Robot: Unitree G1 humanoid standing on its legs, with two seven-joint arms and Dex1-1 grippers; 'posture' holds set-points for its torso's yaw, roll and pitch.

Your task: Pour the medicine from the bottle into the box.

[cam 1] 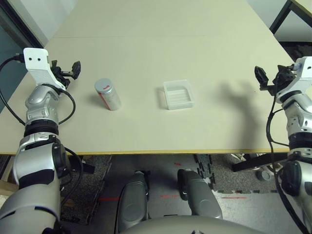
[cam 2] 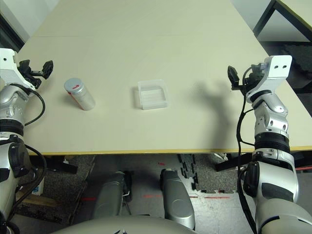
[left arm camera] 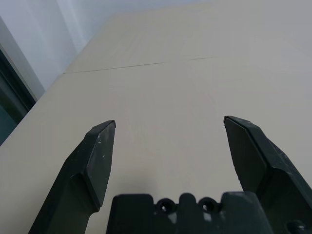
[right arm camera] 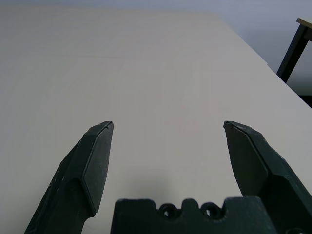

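Note:
The bottle (cam 1: 107, 94), silvery-grey with a red mark on its lid, stands upright on the left half of the beige table (cam 1: 156, 48). To its right lies the box (cam 1: 178, 94), a small clear shallow tray, nothing visible in it. My left gripper (cam 1: 67, 73) hovers open to the left of the bottle, raised above the table, holding nothing. Far off at the table's right edge my right gripper (cam 2: 237, 78) is lifted and open too, well right of the box. Both wrist views look along wide-apart black fingers (left arm camera: 97, 161) (right arm camera: 92, 165) at bare tabletop.
A seam (left arm camera: 141, 65) crosses the tabletop farther back. A dark table leg (cam 1: 282, 17) stands beyond the back right corner, and a black stand base (cam 1: 253, 161) sits on the floor under the right front edge.

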